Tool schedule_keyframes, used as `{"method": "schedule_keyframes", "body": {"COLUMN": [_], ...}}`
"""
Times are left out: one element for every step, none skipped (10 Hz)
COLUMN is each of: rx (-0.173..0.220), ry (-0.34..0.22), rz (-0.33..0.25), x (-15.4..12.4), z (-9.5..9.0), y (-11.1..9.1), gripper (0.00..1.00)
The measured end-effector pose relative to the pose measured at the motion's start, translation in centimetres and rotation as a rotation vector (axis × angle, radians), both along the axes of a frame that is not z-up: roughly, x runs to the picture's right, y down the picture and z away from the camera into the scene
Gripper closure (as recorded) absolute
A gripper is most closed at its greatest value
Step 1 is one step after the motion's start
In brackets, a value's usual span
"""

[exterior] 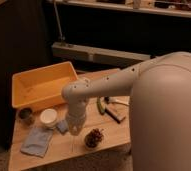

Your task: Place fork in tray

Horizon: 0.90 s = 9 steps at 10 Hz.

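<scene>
Surface: a small wooden table (106, 137) in a dim room, light brown top, seen from above and to one side. Behind it runs a dark wall with a long pale rail or ledge (96, 52) fixed across it; a shelf edge shows at the top of the view.

Tray (29, 92): large yellow-orange plastic bin with raised sides, standing at the back left corner of the table.

White cup (48, 117): just in front of the tray, near the left edge. A small dark cup (25, 115) stands to its left.

Blue cloth (36, 141): folded, lying at the front left of the table, below the white cup.

Pine cone (94, 137): brown, near the front edge, right of the arm's end.

Green-tipped tool (101, 105) and dark flat bar (115, 114): lying together toward the right side, behind the pine cone.

Arm (109, 87): pale grey, reaching in from the bulky body at the right, bending down over the middle of the table.

Gripper (73, 131): pointing down, low over the table between the white cup and the pine cone. It is pressed together.

Fork: held in the gripper, hanging down below its fingers.
</scene>
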State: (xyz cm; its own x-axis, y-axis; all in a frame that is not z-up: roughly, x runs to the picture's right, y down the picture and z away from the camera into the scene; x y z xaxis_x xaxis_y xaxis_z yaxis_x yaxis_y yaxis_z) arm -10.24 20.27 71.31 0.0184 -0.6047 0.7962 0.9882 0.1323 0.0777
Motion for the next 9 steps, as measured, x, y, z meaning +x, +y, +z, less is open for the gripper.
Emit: {"method": "schedule_keyframes", "body": {"rx": [0.010,0.023,0.037,0.050,0.061,0.074,0.086,0.104,0.121], "ry": [-0.002,-0.007,-0.014,-0.019,-0.024,-0.031,-0.037,-0.052,-0.063], "rz": [0.004,0.006,0.007,0.011,0.016,0.023,0.028,0.030,0.032], "x": [0.2,0.1,0.0,0.0,0.0,-0.2,-0.6,-1.5,-2.2], "z": [0.0,-0.1,-0.2,0.0,0.4,0.8,1.4,1.8,2.1], "y": [-0.6,-1.5,-2.6,-3.8,-5.0,-6.5,-8.1,-10.1,-12.0], "gripper": [1.00,1.00,1.00,1.00,1.00,1.00,1.00,1.00,1.00]}}
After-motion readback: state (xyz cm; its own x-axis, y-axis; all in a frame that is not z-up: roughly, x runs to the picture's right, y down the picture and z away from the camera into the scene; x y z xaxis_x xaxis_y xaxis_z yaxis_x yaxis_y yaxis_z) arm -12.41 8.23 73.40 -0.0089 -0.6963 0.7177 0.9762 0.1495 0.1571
